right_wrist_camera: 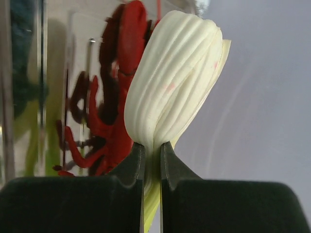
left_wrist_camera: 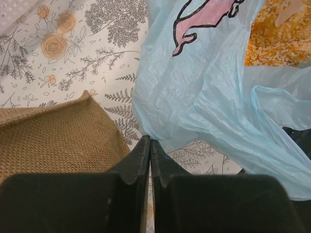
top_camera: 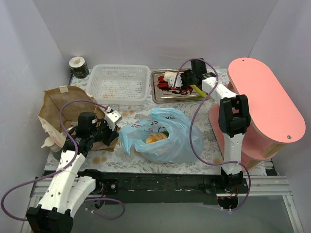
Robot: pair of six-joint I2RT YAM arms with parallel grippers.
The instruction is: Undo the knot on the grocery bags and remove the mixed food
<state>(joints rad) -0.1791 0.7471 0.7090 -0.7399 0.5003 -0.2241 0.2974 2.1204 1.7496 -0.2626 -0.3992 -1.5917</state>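
Observation:
The light-blue plastic bag [top_camera: 167, 136] lies open in the middle of the table, with an orange food piece [top_camera: 155, 138] showing inside. The brown paper bag [top_camera: 58, 104] stands at the left. My left gripper [top_camera: 114, 137] is shut and empty, its tips [left_wrist_camera: 149, 143] at the bag's left edge [left_wrist_camera: 209, 87], over the floral table top by the brown paper bag. My right gripper [top_camera: 179, 80] is shut on the white-green leek [right_wrist_camera: 170, 82], holding it over the metal tray [top_camera: 160, 96]. The red lobster [top_camera: 167, 87] lies on the tray and also shows in the right wrist view [right_wrist_camera: 116, 97].
A white slotted basket [top_camera: 119, 82] stands at the back, left of the tray. A pink two-level shelf [top_camera: 265, 102] fills the right side. A dark roll [top_camera: 77, 67] sits in the back left corner. Walls close in on three sides.

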